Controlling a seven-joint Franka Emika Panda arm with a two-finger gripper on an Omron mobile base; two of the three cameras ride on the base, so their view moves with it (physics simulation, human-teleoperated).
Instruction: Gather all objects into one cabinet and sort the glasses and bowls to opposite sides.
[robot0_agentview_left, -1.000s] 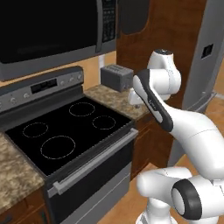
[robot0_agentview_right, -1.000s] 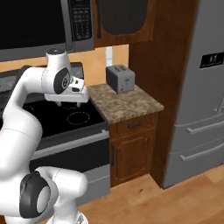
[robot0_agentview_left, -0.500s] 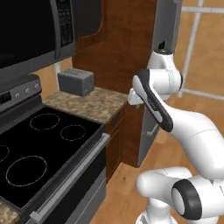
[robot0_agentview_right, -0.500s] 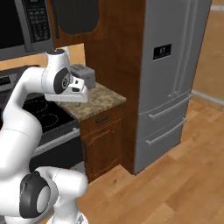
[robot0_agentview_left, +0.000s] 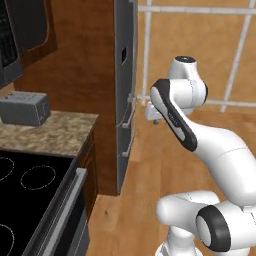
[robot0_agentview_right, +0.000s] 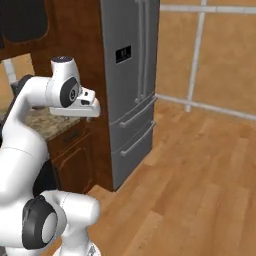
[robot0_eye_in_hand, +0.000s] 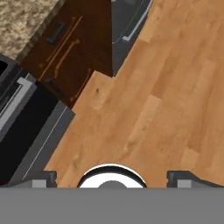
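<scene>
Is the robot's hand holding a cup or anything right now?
No, it holds nothing. In the hand view the gripper has its two fingertips spread wide apart, with only bare wooden floor beyond them.

Grey fridge (robot0_agentview_right: 131, 85), speckled tan counter (robot0_agentview_left: 50, 134), grey toaster (robot0_agentview_left: 24, 108), black stovetop (robot0_agentview_left: 27, 200), orange-brown plank floor (robot0_eye_in_hand: 162, 100).

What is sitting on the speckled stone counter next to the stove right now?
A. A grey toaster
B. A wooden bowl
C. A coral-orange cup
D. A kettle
A. In the left base view a boxy grey toaster stands on the speckled counter just beyond the black stove; no cup, bowl or kettle is on it.
</scene>
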